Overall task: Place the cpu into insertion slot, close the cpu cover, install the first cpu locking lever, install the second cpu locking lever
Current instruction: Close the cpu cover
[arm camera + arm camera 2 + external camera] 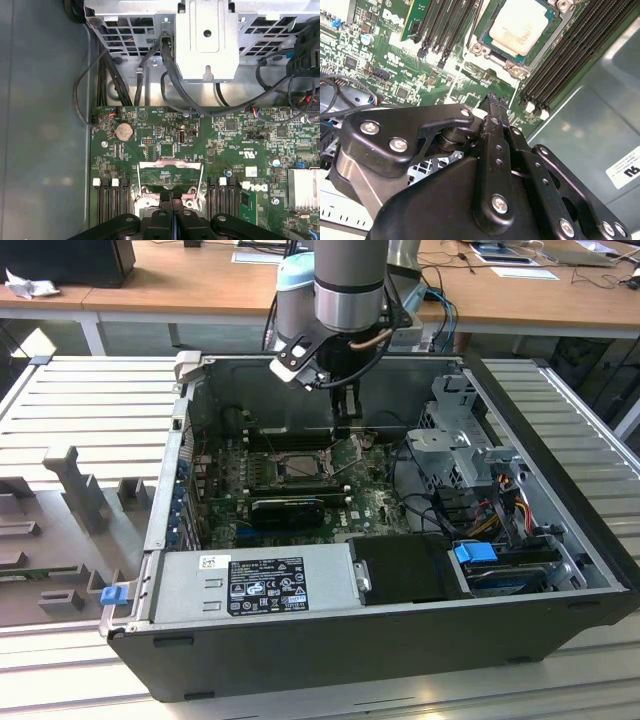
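Inside the open black desktop computer case (330,665), down on the green circuit board (150,145), the small flat square cpu with its pale silver-beige metal face (522,27) lies seated in the square insertion slot with the silvery metal rim (516,70), so the first step reads as done. The thin silvery hinged cpu cover, a square frame with a large window (170,164), stands raised off the socket, not folded over the chip; in the first wrist view the board shows through its window. The black metal gripper (493,99) hangs just beside that raised frame, its two fingers pressed together with nothing between them; whether the tips touch the cover I cannot tell. In the exterior view the arm stands upright over the board, near the case's far wall. By that reading, closing the cover is the step in hand, and with the frame up neither locking lever can be counted as installed; the levers themselves are too thin to pick out with certainty.
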You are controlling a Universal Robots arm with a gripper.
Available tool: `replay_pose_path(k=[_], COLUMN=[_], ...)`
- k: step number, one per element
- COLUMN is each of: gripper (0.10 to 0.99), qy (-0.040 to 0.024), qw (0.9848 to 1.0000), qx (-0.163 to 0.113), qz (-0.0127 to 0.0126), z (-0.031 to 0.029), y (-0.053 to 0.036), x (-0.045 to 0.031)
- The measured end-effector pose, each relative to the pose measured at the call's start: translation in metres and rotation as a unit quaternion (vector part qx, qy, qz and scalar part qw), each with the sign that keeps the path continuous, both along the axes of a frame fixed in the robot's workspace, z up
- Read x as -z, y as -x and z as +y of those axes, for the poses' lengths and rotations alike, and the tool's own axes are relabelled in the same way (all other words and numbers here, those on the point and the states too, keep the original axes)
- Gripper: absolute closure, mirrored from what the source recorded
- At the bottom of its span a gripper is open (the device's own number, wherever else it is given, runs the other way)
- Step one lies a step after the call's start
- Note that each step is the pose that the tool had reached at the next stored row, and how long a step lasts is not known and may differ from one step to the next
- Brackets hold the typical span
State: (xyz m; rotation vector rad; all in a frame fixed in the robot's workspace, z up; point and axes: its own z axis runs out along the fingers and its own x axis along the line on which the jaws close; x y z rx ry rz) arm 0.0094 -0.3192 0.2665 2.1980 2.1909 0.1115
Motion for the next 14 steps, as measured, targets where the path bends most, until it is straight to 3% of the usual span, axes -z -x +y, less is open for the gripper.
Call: replay_pose_path(k=[6,9,11,14], gripper=[0.980,0.980,0.980,0.980], qy=[0.0000,0.0000,0.0000,0.0002], qw=[1.0000,1.0000,1.0000,1.0000], qx=[0.000,0.000,-0.001,-0.006], qz=[0.0000,0.0005,0.0012,0.0012], z=[0.0000,0.0000,0.0000,0.0001], y=[-0.0039,-0.0172,-0.0329,-0.0390], x=[-0.0033,-0.0016,0.0028,0.0080])
